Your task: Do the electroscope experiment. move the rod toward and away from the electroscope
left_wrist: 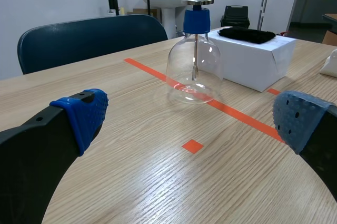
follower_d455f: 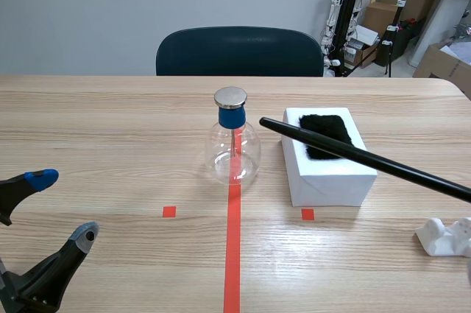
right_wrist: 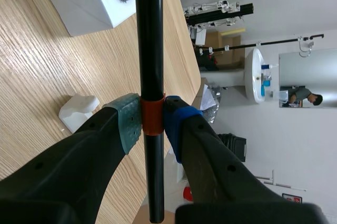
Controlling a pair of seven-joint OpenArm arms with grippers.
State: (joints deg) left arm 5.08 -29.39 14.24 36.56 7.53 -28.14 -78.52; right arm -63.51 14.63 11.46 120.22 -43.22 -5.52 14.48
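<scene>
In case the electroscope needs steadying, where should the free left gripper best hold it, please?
Probably at the blue collar of the electroscope, from the left arm's side, fingers level: the collar is narrow and straight-sided, the glass bulb wide and round, and the rod reaches in from the right.

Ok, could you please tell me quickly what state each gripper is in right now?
Left gripper: open, holding nothing.
Right gripper: closed on the black rod.
</scene>
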